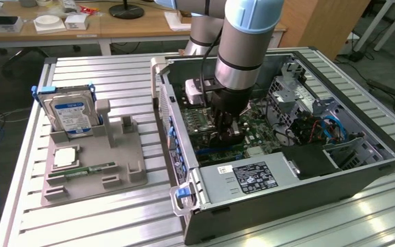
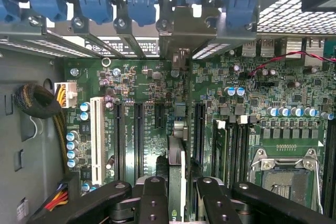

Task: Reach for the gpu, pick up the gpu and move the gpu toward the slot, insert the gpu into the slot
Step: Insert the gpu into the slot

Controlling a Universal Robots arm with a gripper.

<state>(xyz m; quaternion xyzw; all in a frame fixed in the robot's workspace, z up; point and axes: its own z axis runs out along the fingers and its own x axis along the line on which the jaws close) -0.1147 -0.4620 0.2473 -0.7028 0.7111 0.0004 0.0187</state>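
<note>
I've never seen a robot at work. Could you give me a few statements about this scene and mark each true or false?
1. The gripper is down inside the open computer case. True.
2. It is gripping the green memory stick. False: it is closed on the gpu, seen edge-on above the motherboard; the memory stick lies on the grey tray outside the case.
3. The hard drive stands upright on that tray. True.
4. A fan covers the processor socket. False: the socket is uncovered.
</note>
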